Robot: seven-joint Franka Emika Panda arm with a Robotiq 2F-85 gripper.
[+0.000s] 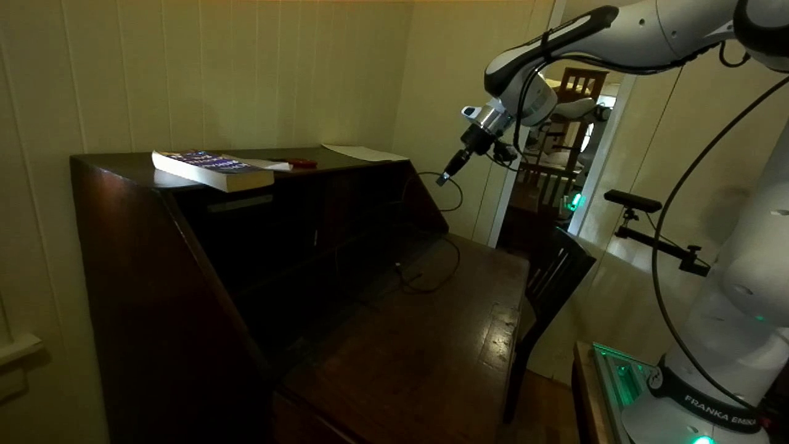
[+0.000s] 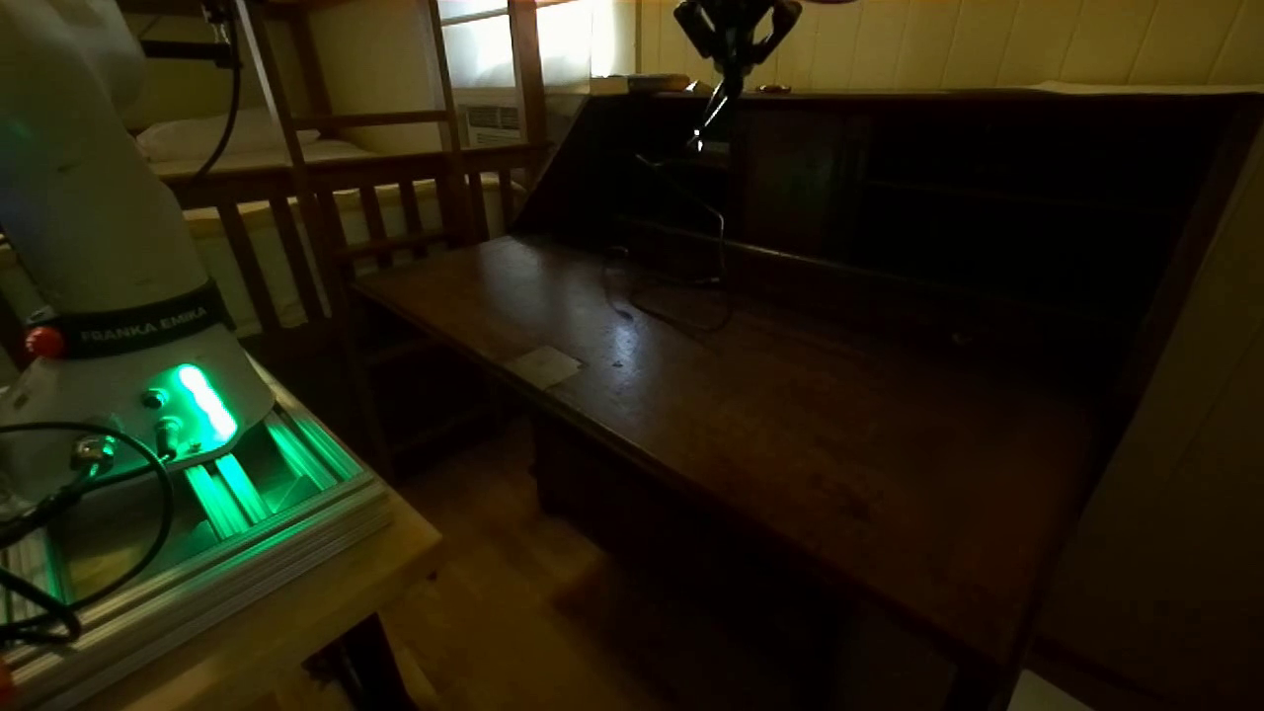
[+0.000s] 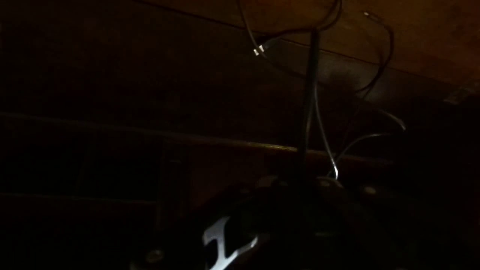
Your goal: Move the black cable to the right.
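1. In an exterior view, the gripper hung above the desk with its jaws together, apparently clamped on the black cable: a loop bowed out just at its tip, and lower curves lay on the worktop near the dark compartments. The cable looked light and limp with some spring, so it should lift easily. A book and a sheet of paper lay on top of the desk; a chair stood beside it.

2. In an exterior view, the cable dropped below the gripper into loose loops on smooth brown wood, over which they would probably drag freely, perhaps snagging one another. Wooden rails, a pillow and a bright window filled the room behind.

3. In the wrist view, too dark to show the grip itself, a strand rose to the gripper, and a bright plug sat among the curves. Plain cable, clear of that plug, seemed the better place to hold; the plug was probably the more delicate part.
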